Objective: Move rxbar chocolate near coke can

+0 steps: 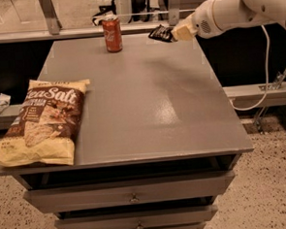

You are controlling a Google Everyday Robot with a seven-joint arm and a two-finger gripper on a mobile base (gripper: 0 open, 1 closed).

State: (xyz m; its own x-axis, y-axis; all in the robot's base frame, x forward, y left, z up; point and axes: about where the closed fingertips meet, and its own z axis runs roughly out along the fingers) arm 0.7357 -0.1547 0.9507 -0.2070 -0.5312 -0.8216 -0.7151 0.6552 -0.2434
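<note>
The rxbar chocolate (160, 34), a small black-wrapped bar, is held in the air above the far right part of the grey table (147, 101). My gripper (176, 33) is shut on its right end, with the white arm reaching in from the upper right. The coke can (112, 34), red with a silver top, stands upright near the table's far edge, to the left of the bar with a gap between them.
A large yellow-and-brown chip bag (44, 120) lies at the table's front left. Drawers (133, 197) sit under the tabletop. A railing (79, 32) runs behind the table. A white cable (267, 75) hangs at the right.
</note>
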